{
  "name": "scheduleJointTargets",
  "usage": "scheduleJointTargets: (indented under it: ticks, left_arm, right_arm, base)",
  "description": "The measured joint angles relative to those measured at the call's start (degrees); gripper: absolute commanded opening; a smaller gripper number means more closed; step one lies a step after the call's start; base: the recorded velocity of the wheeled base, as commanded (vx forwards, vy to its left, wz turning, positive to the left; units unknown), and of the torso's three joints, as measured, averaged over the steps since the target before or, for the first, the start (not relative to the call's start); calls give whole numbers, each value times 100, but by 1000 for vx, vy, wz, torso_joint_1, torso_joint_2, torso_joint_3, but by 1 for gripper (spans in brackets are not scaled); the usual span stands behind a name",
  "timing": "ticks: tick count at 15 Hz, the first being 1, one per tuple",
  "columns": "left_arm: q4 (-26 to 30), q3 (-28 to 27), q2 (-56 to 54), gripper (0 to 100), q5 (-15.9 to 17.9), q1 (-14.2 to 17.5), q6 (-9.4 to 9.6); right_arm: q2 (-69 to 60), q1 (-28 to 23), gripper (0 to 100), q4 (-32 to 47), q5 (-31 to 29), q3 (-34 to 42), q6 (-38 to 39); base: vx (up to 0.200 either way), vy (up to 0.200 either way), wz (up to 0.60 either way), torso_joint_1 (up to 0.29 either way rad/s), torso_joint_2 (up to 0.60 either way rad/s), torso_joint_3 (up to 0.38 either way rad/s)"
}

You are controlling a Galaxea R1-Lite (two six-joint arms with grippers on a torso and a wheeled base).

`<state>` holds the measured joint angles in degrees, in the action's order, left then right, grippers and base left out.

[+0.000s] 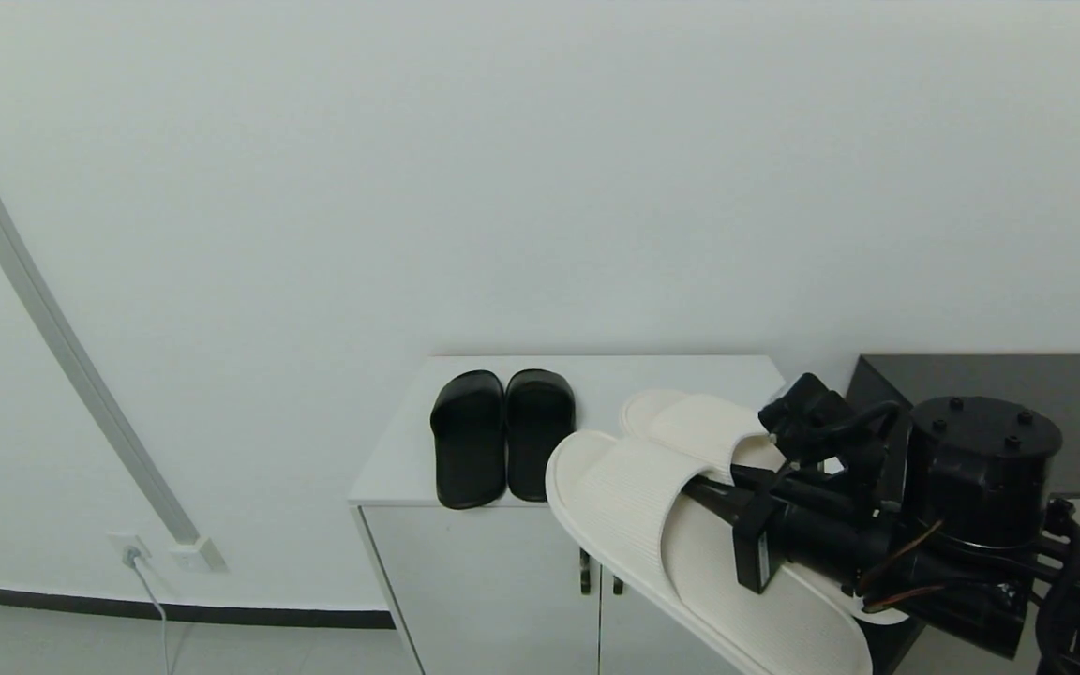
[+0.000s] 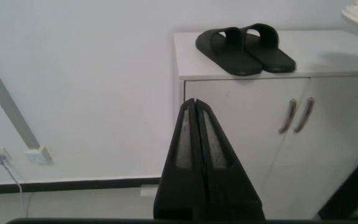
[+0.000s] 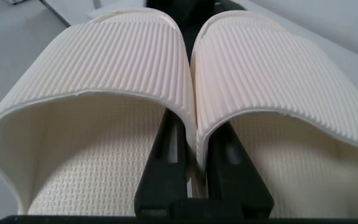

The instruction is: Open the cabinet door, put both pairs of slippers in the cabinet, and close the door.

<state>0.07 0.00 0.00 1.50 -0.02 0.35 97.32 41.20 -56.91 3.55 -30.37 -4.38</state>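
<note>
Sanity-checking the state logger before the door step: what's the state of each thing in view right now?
White ribbed fabric slippers: gripped as a pair, held at the cabinet's right front edge.
Black rubber slide slippers: side by side on the cabinet top, untouched.
White two-door cabinet: both doors closed.
Right gripper: shut on the white slippers.
Left gripper: shut, empty.

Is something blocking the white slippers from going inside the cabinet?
Yes. The cabinet doors are both shut, with their handles side by side in the middle. The right pincer holds the white slippers up in front of them, so a door has to open first. Nothing else visible stands in the way.
</note>
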Motion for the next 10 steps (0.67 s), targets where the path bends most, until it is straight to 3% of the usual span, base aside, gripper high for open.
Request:
scheduleJointTargets:
  ticks: [10]
  left_arm:
    - [-2,0,0,0,0,2,2]
  right_arm:
    - [119,-13,0,-29,-29,68,-13]
  base:
    - [0,0,0,0,0,0]
